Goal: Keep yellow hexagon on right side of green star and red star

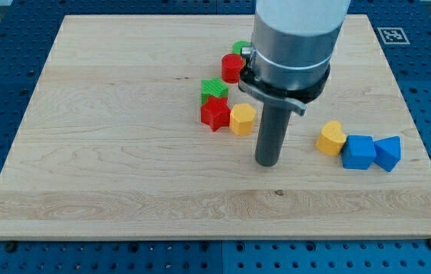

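1. Yellow hexagon (243, 119) touching red star (215, 113) on view's right, just below-right of green star (213, 90): looks done.
2. No hand; my tip (266, 162) resting on counter (124, 152) just right of hexagon, holding nothing.

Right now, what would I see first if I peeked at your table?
First, my big grey arm coming down from the view's top, my tip on the board just right of the yellow hexagon. That hexagon touches the red star, green star behind. Two blue blocks sit far right.
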